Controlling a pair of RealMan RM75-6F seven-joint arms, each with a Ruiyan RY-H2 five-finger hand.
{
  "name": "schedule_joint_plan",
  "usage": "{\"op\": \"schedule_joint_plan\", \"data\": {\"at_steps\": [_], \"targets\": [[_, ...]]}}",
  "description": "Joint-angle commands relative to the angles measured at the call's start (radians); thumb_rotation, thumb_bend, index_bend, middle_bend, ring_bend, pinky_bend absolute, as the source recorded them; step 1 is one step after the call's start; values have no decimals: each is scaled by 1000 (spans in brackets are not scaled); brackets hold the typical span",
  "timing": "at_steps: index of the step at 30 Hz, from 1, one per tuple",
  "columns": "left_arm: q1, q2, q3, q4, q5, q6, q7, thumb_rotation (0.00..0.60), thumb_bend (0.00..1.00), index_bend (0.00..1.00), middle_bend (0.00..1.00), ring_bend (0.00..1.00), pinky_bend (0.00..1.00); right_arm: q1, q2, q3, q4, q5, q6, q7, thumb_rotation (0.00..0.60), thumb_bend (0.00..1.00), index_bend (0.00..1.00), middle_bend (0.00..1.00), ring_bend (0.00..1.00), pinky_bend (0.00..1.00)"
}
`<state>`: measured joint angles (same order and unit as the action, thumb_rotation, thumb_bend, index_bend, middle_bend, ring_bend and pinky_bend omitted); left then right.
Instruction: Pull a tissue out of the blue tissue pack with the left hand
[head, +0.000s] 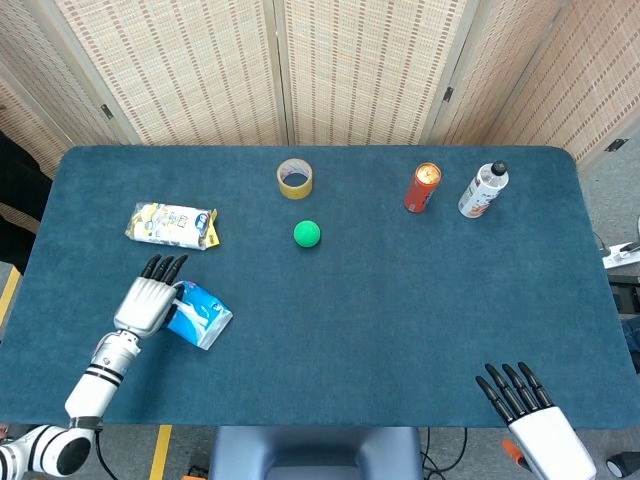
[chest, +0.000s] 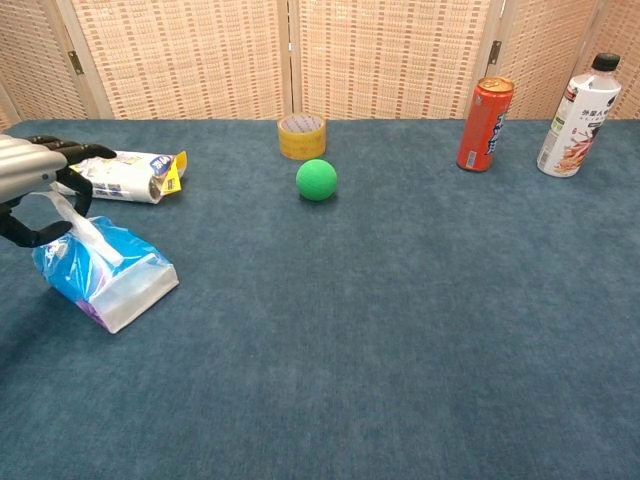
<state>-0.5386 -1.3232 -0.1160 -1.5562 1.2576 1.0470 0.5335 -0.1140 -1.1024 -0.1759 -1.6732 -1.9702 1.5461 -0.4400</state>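
Observation:
The blue tissue pack (head: 203, 315) (chest: 110, 275) lies near the table's front left, with a white tissue (chest: 80, 222) sticking up from its top. My left hand (head: 146, 300) (chest: 30, 165) hovers at the pack's left end. Its fingers and thumb curl around the raised tissue, and a small gap still shows between them. My right hand (head: 525, 410) hangs at the front right edge of the table with its fingers spread and nothing in it.
A yellow-and-white packet (head: 172, 225) (chest: 115, 175) lies just behind the left hand. Further back stand a tape roll (head: 294, 178), a green ball (head: 307, 233), a red can (head: 422, 188) and a white bottle (head: 484, 190).

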Motion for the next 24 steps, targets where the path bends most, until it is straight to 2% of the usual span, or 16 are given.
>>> {"op": "schedule_joint_plan", "data": {"at_steps": [1,5,11,13,17,21,24], "targets": [[-1,20,3,-18,10,14,7,600,590,645,24,0,98,0,1,0,0,0,1,1,600,17,0,0,0,0],[-1,65,-6,-71,26,46,24,600,592,654,26,0,98,0,2,0,0,0,3,3,600,17,0,0,0,0],[-1,141,-49,-179,34,107,27,600,591,655,24,0,98,0,2,-1,1,-2,5,5,600,17,0,0,0,0],[-3,204,-99,-266,37,153,18,600,593,656,23,0,98,0,3,-2,1,-4,6,5,600,17,0,0,0,0],[-9,301,-135,-350,24,176,73,600,594,655,23,0,98,-2,4,-3,3,-9,14,9,600,17,0,0,0,0],[5,359,-138,-371,10,193,87,600,593,655,23,0,98,-4,6,-5,6,-13,19,11,600,17,0,0,0,0],[34,377,-114,-352,5,201,50,600,593,654,27,0,98,-6,5,-7,7,-19,23,11,600,17,0,0,0,0]]}}
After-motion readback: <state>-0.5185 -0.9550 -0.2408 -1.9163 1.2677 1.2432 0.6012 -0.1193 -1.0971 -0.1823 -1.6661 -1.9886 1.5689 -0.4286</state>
